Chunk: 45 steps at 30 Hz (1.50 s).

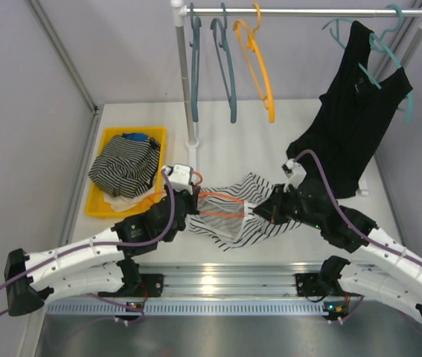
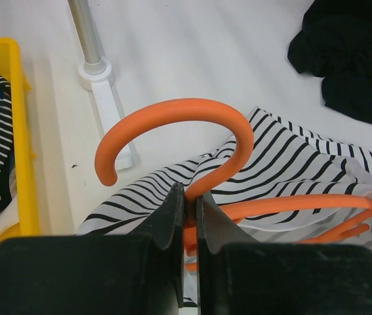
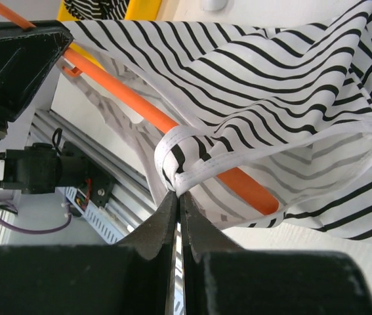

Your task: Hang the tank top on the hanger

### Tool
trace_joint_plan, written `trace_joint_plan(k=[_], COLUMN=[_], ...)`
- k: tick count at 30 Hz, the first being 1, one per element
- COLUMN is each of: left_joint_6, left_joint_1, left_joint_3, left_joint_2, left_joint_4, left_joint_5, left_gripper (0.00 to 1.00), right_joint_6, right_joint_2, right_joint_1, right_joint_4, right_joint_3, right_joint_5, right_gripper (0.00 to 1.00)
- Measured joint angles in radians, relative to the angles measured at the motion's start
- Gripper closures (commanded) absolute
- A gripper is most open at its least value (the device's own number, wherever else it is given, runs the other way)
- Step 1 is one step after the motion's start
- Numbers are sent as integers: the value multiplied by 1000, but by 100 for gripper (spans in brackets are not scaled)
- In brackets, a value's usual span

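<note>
In the middle of the table (image 1: 300, 123), between the two arms, the tank top (image 1: 244, 216) is partly on the hanger (image 2: 172, 113). The hanger's orange bar runs inside the cloth, but I think one strap (image 3: 179, 154) is not on yet. The left end effector (image 2: 189, 200) is clamped on the hanger's neck. The right end effector (image 3: 178, 197) is pinched tight on the white strap edge

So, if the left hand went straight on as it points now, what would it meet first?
The left hand grips the hanger, whose hook arches just ahead; past it, probably the table, the rack foot lying left of that line.
</note>
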Motion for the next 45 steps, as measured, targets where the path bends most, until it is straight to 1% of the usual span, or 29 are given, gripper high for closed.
trace_joint_plan(k=[7, 15, 18, 23, 26, 32, 38, 45], left_joint_6=[-8, -22, -27, -29, -24, -22, -21, -23], left_joint_1=[-2, -48, -72, -134, -144, -156, -166, -169], left_joint_3=[0, 0, 0, 0, 0, 17, 40, 56], left_joint_2=[-56, -47, -39, -14, -4, 61, 125, 141], left_joint_4=[-11, -1, 18, 51, 76, 117, 153, 171], left_joint_5=[-7, -68, -106, -211, -232, -232, -213, -186], left_gripper=[100, 100, 100, 100, 100, 100, 100, 100], right_joint_6=[-3, -3, -3, -2, -1, -2, -15, -47], right_joint_2=[-15, -15, -16, -16, -16, -7, 29, 55], right_joint_1=[0, 0, 0, 0, 0, 0, -4, -51], right_joint_4=[-17, -25, -24, -25, -25, -24, -20, -13], right_joint_3=[18, 25, 26, 26, 26, 34, 117, 184], right_joint_5=[13, 16, 15, 16, 15, 16, 19, 23], right_gripper=[100, 100, 100, 100, 100, 100, 100, 100])
